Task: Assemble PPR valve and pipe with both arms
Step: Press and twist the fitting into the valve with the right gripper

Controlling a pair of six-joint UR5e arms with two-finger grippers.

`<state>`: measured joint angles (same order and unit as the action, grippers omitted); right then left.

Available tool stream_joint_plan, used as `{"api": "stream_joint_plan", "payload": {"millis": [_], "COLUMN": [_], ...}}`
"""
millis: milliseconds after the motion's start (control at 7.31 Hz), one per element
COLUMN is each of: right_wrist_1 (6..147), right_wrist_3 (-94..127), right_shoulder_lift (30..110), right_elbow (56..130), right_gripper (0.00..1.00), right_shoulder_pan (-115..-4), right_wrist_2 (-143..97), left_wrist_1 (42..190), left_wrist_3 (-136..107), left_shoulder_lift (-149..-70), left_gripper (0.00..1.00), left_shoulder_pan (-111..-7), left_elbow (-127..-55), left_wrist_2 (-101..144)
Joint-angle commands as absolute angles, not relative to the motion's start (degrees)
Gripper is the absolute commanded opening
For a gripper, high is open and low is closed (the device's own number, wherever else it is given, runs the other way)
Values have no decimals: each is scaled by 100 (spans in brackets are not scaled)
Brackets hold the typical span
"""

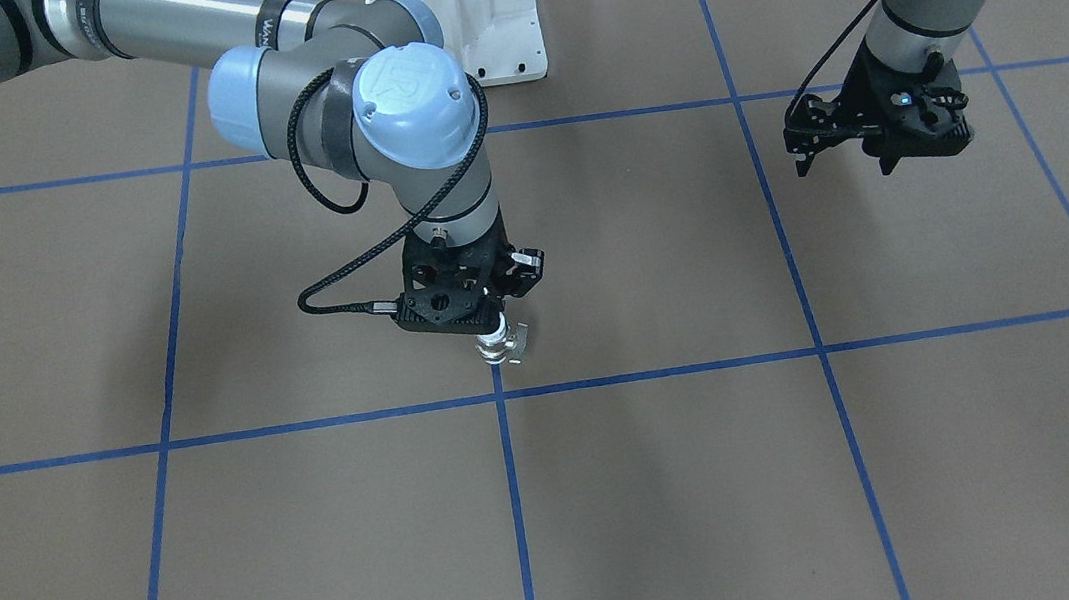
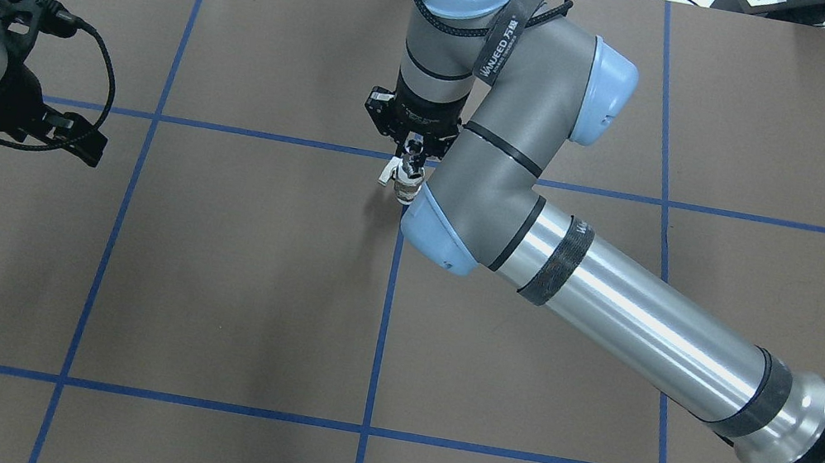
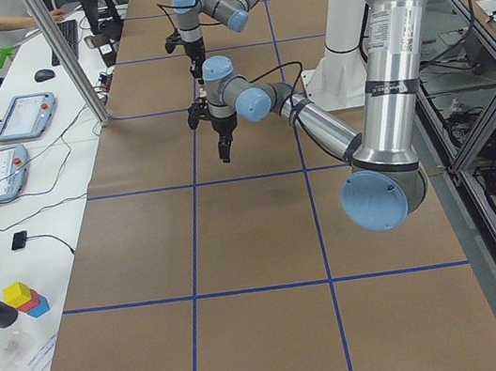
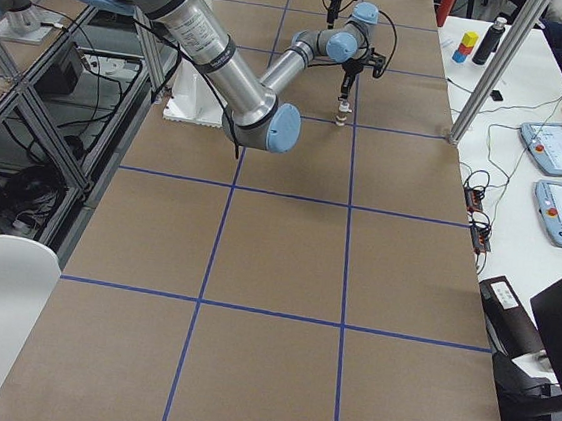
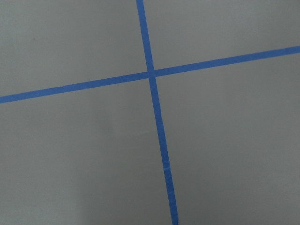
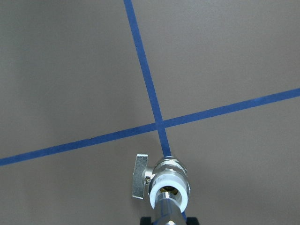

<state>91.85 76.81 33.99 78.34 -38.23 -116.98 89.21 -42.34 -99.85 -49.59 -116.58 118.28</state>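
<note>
brown paper-covered table point(image 1: 676, 485) gridded with blue tape lines point(image 1: 664, 373). white pedestal base point(image 1: 472, 15) at the robot's end, grey-blue tablets point(image 3: 22, 117) on the side desk. left gripper point(image 1: 844, 164) spread, empty, well apart. right gripper point(image 1: 493, 315) clenched on short shiny silver pipe point(image 6: 164, 212), which is stuck into the upright white-ringed brass-silver ppr valve point(image 6: 169, 180) by a tape crossing.

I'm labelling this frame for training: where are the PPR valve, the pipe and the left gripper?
PPR valve point(image 6: 169, 165): right wrist view, on its metal middle.
pipe point(image 6: 165, 212): right wrist view, on its shiny shaft.
left gripper point(image 1: 843, 169): front-facing view, midway between its fingertips.
</note>
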Motion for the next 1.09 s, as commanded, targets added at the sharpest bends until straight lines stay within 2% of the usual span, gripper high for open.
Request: {"api": "stream_joint_plan", "payload": {"millis": [0, 958], "right_wrist_1": [9185, 9176], "right_wrist_3": [7682, 7655], "right_shoulder_lift": [3401, 3410], "right_elbow": [7822, 7770], "right_gripper": [0, 0], "right_shoulder_pan": [-3823, -3806], "right_wrist_2": [-11698, -11619], "left_wrist_1": [8921, 8921], "left_wrist_3": [-4245, -4245], "left_shoulder_lift": [-9993, -10002], "left_gripper": [99, 99], "left_shoulder_pan": [-4957, -4957], "left_elbow": [-11654, -11672], "left_wrist_2": [11821, 11821]}}
